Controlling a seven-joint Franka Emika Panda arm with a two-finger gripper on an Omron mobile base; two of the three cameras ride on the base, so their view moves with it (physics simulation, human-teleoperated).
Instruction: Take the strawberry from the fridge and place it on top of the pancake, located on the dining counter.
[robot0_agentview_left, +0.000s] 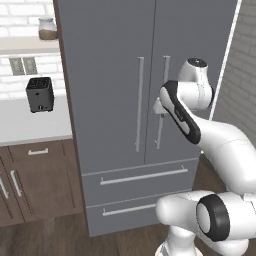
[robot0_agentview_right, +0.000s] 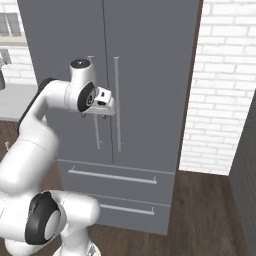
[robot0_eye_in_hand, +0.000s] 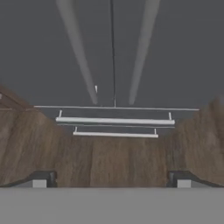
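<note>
Presently, item by item. The fridge (robot0_agentview_left: 115, 100): tall grey two-door front, both doors closed, taking the centre of the left base view from the top edge down; in the right base view it (robot0_agentview_right: 145, 60) occupies the centre and upper left. Two long silver vertical handles run beside the centre seam, the left handle (robot0_agentview_left: 140, 102) and the right handle (robot0_agentview_left: 162, 100). Below the doors sit two drawers, each with a horizontal bar: the upper drawer handle (robot0_agentview_left: 144, 176) and the lower drawer handle (robot0_agentview_left: 127, 210).

My claw (robot0_agentview_right: 106, 111): at the middle left of the right base view, just in front of the door handles, near them; I cannot tell whether it touches either. In the hand view my two fingertips (robot0_eye_in_hand: 38, 180) stand at the far lower corners, set wide apart with nothing between them. That view looks down the doors' seam to the drawer bars and the wood floor (robot0_eye_in_hand: 109, 162).

Other entries: a black toaster (robot0_agentview_left: 40, 94) on the white tabletop (robot0_agentview_left: 30, 127) at the left edge of the left base view; a jar (robot0_agentview_left: 47, 28) on a shelf at upper left; dark wood cupboards (robot0_agentview_left: 35, 180) beneath; white brick wall (robot0_agentview_right: 225, 90) at the right of the right base view.
</note>
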